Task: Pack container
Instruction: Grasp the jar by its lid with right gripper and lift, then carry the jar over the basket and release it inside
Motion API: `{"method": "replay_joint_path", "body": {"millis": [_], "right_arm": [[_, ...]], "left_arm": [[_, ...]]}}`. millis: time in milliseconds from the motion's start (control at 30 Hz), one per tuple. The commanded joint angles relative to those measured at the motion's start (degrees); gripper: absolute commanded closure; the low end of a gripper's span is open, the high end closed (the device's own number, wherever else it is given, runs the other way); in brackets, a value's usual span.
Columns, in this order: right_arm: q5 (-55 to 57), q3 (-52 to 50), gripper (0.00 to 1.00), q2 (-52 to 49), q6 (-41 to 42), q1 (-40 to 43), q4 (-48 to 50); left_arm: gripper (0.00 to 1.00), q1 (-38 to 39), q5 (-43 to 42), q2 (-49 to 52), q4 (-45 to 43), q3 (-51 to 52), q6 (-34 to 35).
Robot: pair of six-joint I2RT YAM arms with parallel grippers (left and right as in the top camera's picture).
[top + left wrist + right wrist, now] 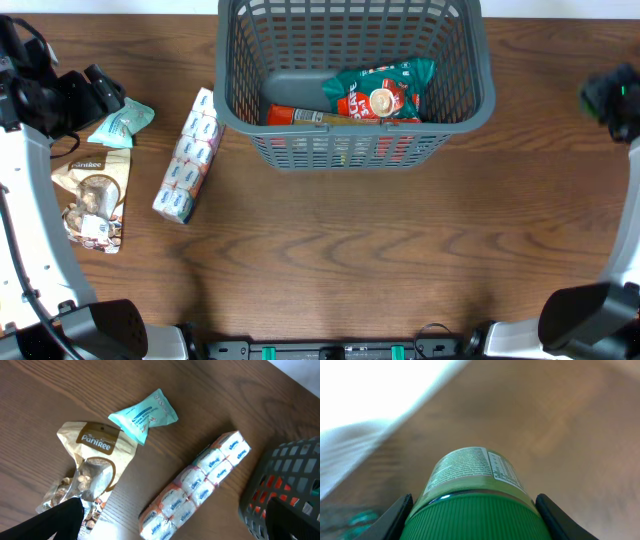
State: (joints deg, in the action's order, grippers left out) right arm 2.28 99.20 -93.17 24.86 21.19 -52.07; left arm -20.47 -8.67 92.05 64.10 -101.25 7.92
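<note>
The dark grey lattice container (480, 100) stands at the back middle of the table and shows at the right edge of the left wrist view (280, 485). Inside it lie a teal and red snack packet (385, 90) and a red-orange packet (300, 116). My left gripper (95, 95) is open and empty, above the items at the left (175, 516). My right gripper (610, 98) is at the far right, away from the container, shut on a jar with a green ribbed lid (470, 472); its fingers (475, 510) sit on both sides of the lid.
On the wood table left of the container lie a long pack of tissues (188, 155) (200, 480), a small teal packet (125, 122) (145, 412) and a tan Paniree bag (92, 195) (92, 465). A white edge (365, 400) shows beyond the table.
</note>
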Motion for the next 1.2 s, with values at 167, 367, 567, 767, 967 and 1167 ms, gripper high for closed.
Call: {"method": "replay_joint_path", "body": {"millis": [167, 367, 567, 767, 967, 1167], "right_arm": [[-3.15, 15.69, 0.99, 0.81, -18.16, -15.15, -0.87], [0.35, 18.51, 0.99, 0.81, -19.19, -25.55, 0.22], [6.03, 18.51, 0.99, -0.70, -20.94, -33.75, 0.26], [6.71, 18.51, 0.99, -6.21, -20.50, -35.52, -2.73], [6.25, 18.51, 0.99, -14.10, -19.76, -35.43, -5.66], [3.58, 18.51, 0.99, -19.89, -19.08, -35.43, -6.80]], "left_arm": [[0.01, -0.09, -0.09, 0.07, 0.09, -0.13, 0.52], [0.01, -0.09, -0.09, 0.07, 0.09, -0.13, 0.52], [0.01, -0.09, -0.09, 0.07, 0.09, -0.13, 0.52], [0.01, -0.09, -0.09, 0.07, 0.09, -0.13, 0.52], [0.01, -0.09, -0.09, 0.07, 0.09, -0.13, 0.52], [0.01, -0.09, -0.09, 0.07, 0.09, -0.13, 0.52]]}}
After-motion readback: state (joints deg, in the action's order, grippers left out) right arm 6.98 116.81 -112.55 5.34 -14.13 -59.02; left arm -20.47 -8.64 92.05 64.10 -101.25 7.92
